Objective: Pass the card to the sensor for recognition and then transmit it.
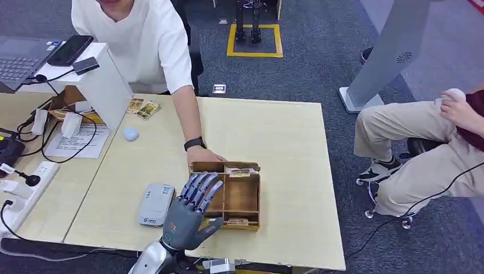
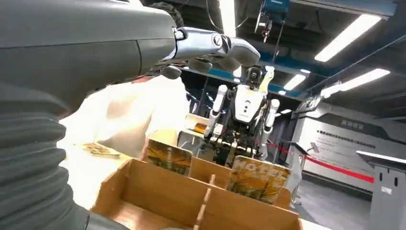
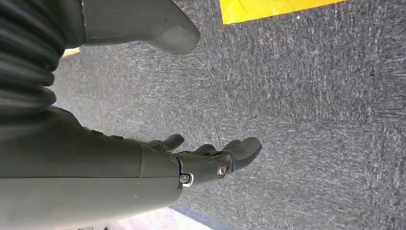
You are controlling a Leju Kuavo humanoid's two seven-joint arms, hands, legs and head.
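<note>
Hovering: left hand, fingers spread, empty, above near edge of compartmented wooden box, poised to pick upright printed card. Right hand hangs open, empty. Person's hand steadies box.

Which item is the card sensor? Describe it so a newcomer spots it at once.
On the light wooden table, look just left of the divided wooden card box and the robot's left hand. The sensor is the flat grey rounded-corner device lying there. Unlike the small pale round object further back, it is rectangular and bears a label.
</note>
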